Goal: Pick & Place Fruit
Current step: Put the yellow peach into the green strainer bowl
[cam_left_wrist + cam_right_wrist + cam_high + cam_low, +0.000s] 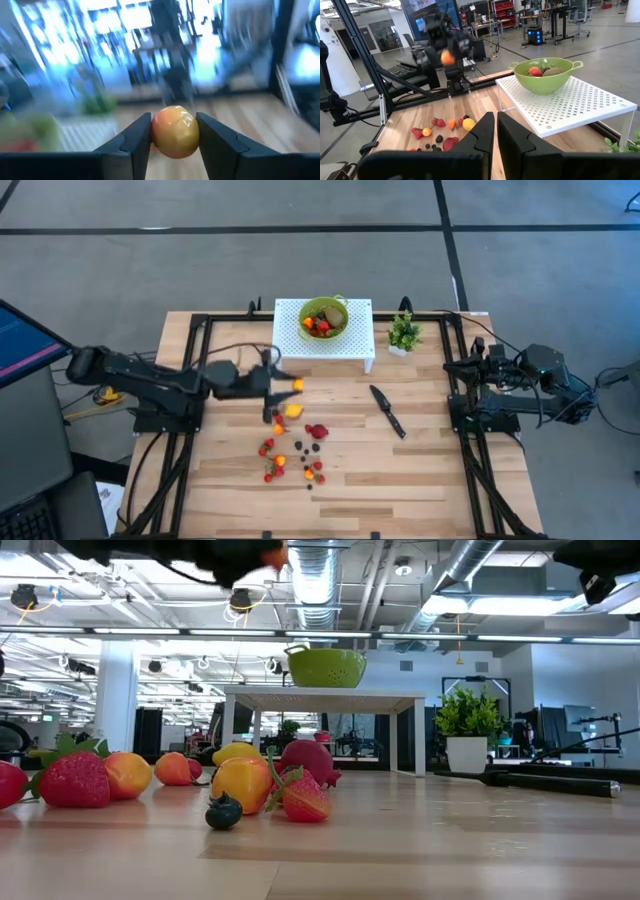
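While blurred elsewhere, left gripper point(172, 137) jaws pinch orange fruit point(175, 131), left wrist view.

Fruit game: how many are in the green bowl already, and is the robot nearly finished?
Not nearly. A few fruits already sit in the green bowl on the white stand; how many is hard to tell. The left gripper holds an orange-yellow fruit up in the air, away from the bowl. Plenty of fruit on the table is left to move. The right gripper waits shut at the table's right side.
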`<state>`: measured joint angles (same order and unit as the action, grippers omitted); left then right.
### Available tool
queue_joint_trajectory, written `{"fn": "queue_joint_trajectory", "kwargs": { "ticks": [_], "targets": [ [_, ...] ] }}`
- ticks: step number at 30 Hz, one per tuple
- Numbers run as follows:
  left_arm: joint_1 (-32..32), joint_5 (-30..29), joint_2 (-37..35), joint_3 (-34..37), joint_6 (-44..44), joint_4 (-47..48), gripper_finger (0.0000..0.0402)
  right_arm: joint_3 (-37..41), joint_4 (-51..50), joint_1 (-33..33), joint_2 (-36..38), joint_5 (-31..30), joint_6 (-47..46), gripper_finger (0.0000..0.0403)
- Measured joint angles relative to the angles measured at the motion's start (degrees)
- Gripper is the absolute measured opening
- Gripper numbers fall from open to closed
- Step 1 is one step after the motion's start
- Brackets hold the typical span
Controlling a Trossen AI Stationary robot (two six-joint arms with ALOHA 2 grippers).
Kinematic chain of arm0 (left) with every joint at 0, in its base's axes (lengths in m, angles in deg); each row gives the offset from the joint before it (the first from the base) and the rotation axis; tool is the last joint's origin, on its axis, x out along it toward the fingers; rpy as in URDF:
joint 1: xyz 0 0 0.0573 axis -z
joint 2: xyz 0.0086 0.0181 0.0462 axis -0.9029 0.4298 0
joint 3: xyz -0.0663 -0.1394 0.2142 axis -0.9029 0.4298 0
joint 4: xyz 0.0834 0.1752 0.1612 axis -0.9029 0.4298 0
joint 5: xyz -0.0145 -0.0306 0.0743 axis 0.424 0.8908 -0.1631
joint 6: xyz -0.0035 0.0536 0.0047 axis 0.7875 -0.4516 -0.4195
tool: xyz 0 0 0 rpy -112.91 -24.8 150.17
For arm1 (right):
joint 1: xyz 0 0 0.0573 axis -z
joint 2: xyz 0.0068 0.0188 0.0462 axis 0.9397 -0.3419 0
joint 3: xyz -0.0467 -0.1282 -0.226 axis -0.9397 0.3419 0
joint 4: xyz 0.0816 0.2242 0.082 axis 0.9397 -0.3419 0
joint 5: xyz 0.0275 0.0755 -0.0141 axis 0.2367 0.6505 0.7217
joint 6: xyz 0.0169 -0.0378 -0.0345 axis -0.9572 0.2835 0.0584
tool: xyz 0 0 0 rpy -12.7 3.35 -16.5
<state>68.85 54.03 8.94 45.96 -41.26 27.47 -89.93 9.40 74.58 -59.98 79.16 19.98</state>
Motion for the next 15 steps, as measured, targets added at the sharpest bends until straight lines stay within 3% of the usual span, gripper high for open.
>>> {"fn": "queue_joint_trajectory", "kwargs": {
  "ticks": [7, 15],
  "targets": [
    [-8.91, -0.22, 1.81, 0.00, -2.46, -19.92, 0.0140, 0.00, 0.00, -0.01, 0.00, 0.00, -0.01, 0.0017],
    [-18.58, -0.22, 5.05, -4.27, -2.13, -21.62, 0.0140, 0.00, 0.00, 0.01, 0.00, -0.01, -0.02, 0.0017]
  ]
}}
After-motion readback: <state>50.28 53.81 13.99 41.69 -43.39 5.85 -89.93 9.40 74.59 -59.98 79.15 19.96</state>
